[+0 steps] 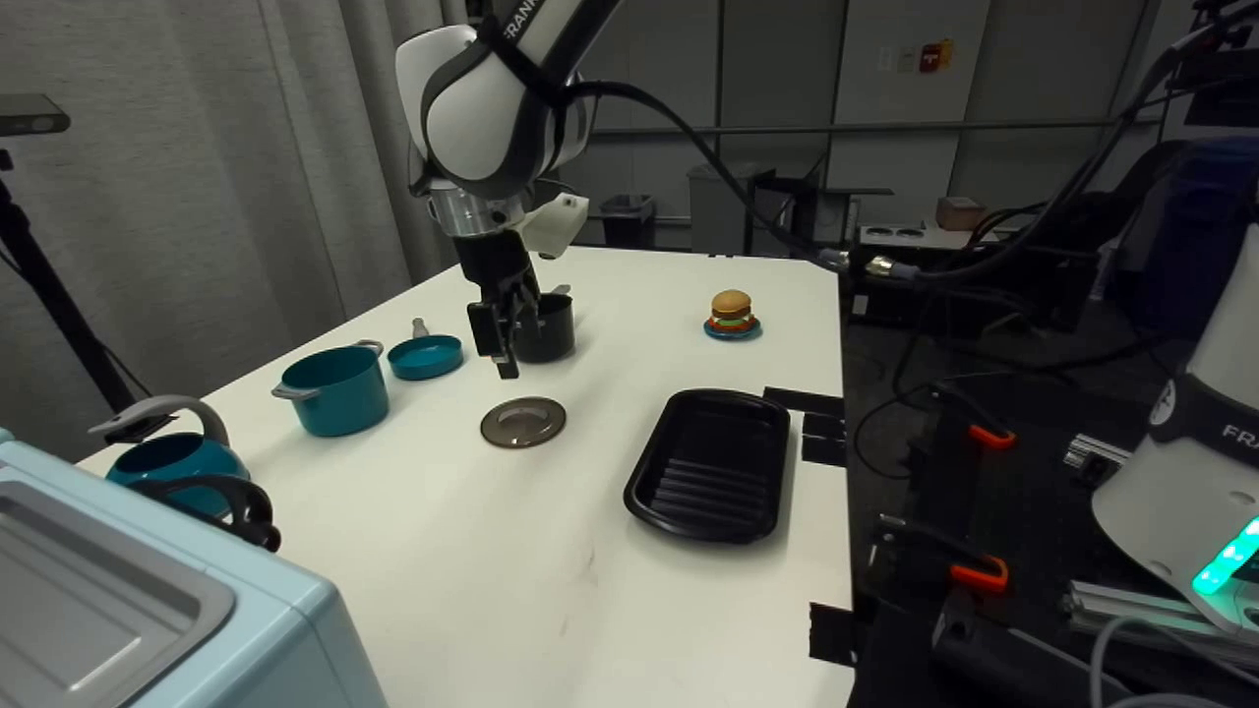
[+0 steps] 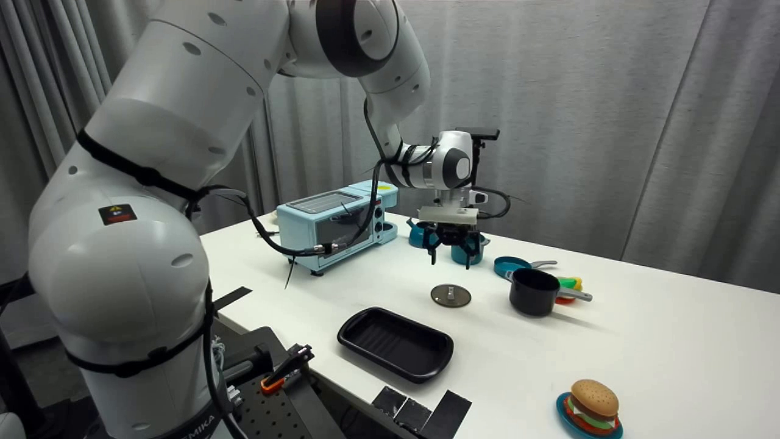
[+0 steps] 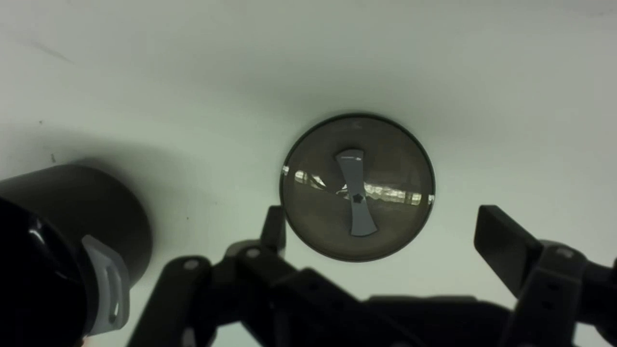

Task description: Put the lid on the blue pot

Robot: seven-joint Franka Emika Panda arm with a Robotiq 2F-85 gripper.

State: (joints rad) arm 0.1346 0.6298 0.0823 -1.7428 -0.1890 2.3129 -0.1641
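Note:
The lid is a flat round grey disc with a grey bar-shaped handle. The lid (image 1: 523,425) lies on the table in both exterior views (image 2: 440,296) and sits near the middle of the wrist view (image 3: 318,217). My gripper (image 1: 500,356) is above the table, apart from the lid. It also shows in an exterior view (image 2: 451,263). Its fingers are wide apart with nothing between them in the wrist view (image 3: 381,217). The blue pot (image 1: 344,401) stands upright and uncovered; in an exterior view the gripper partly hides it (image 2: 457,255). It is outside the wrist view.
A black pot (image 1: 553,332) stands close to the gripper, at left in the wrist view (image 3: 115,207). A shallow blue dish (image 1: 425,362) stands beside the blue pot. A black tray (image 2: 396,344), a toy burger (image 2: 594,402), a blue kettle (image 1: 187,462) and a light-blue oven (image 2: 298,235) also stand there.

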